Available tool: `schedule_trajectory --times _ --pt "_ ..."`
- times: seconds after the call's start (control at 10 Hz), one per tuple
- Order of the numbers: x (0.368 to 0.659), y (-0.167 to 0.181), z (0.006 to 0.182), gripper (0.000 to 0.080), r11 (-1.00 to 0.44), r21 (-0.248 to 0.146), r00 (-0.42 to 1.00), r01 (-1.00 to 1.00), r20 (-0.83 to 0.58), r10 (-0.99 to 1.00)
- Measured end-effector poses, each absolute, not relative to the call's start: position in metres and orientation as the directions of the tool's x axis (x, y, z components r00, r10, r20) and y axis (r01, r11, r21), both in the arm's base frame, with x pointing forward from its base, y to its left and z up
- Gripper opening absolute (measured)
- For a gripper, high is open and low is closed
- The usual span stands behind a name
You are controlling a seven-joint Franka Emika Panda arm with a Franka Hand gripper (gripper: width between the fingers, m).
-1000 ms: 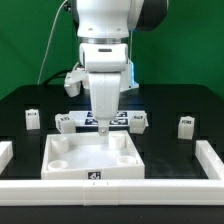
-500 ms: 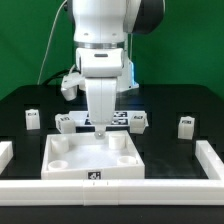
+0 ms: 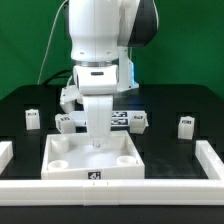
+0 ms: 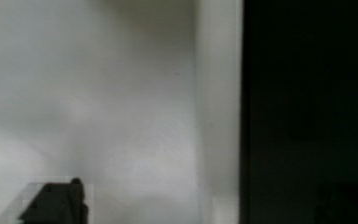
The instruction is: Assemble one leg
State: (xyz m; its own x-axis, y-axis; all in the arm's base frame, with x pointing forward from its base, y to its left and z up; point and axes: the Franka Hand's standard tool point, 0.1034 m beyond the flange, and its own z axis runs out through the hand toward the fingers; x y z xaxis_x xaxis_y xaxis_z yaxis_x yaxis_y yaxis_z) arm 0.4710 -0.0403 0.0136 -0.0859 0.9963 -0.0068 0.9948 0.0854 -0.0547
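Several legs stand on the black table as small white blocks with tags: one at the exterior view's far left, one beside the arm, one past the arm and one at the right. My gripper points down over the far part of the white tray, near its back wall, and holds nothing. In the wrist view the gripper is open. One dark fingertip shows over a blurred white surface beside a black area. No leg shows there.
The marker board lies behind the tray, partly hidden by the arm. White rails border the table at the exterior view's left, right and front.
The arm has shifted toward the exterior view's left and the gripper has come down a little over the tray's far part. The legs have not moved.
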Motion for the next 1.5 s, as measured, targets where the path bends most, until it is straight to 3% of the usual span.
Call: schedule_trajectory --times 0.2,0.4,0.5,0.6,0.7,1.5 --pt "0.4714 -0.0405 0.0138 0.065 0.074 -0.055 -0.075 0.996 -0.008 0.997" --pt "0.4711 -0.0408 0.0137 0.0397 0.074 -0.055 -0.074 0.996 -0.008 0.997" --pt "0.4711 -0.0409 0.0137 0.0397 0.073 -0.055 -0.074 0.996 -0.008 0.997" --pt "0.4711 -0.0409 0.0137 0.0196 0.073 -0.055 -0.074 0.996 -0.008 0.997" --pt "0.4709 -0.0409 0.0136 0.0073 0.073 -0.056 -0.074 0.996 -0.008 0.997" --pt "0.4735 -0.0397 0.0147 0.006 0.071 -0.044 -0.072 0.996 -0.008 0.997"
